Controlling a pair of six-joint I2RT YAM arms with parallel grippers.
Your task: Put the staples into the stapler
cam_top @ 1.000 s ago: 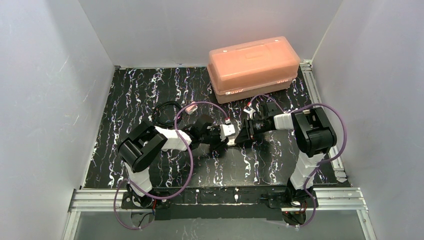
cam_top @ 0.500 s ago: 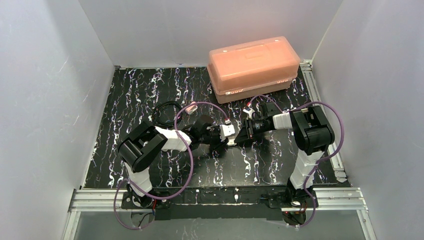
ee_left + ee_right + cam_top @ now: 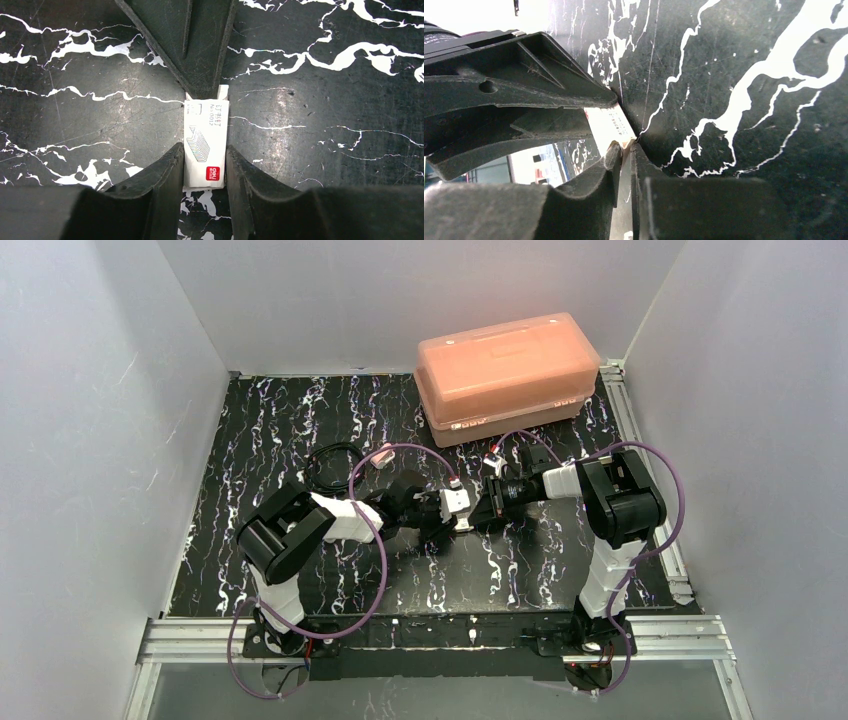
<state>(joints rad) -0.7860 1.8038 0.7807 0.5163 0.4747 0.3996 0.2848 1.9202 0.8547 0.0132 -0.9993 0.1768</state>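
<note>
The left hand (image 3: 205,149) is clenching a small white paper packet of staples (image 3: 205,132), its two black fingers (image 3: 165,180) pressing against the packet's long sides near the end with the red logo. The packet is lying lengthwise between those fingers, printed face up and showing a line drawing of a staple strip and some dark lettering. The strips themselves are not showing. It is sitting low against the black, white-veined marbled tabletop (image 3: 325,150), though whether it is resting on the surface or hanging just above it cannot be told. The right hand (image 3: 625,147) is reaching in from the opposite side, fingertip to fingertip with the left. Its jaws are drawn together to a thin slit and are pinching the packet's far end, where a small flap is sticking out beside the tips. In the overhead view both arms are stretching inward and meeting near the middle of the tabletop, with purple cables (image 3: 372,540) looping over them. Well behind the hands, a translucent orange-pink plastic box with a closed lid (image 3: 505,370) is standing at the rear edge, close to the white back wall (image 3: 400,300). A loose black cable loop (image 3: 335,455) is lying on the tabletop beyond the left arm.
</note>
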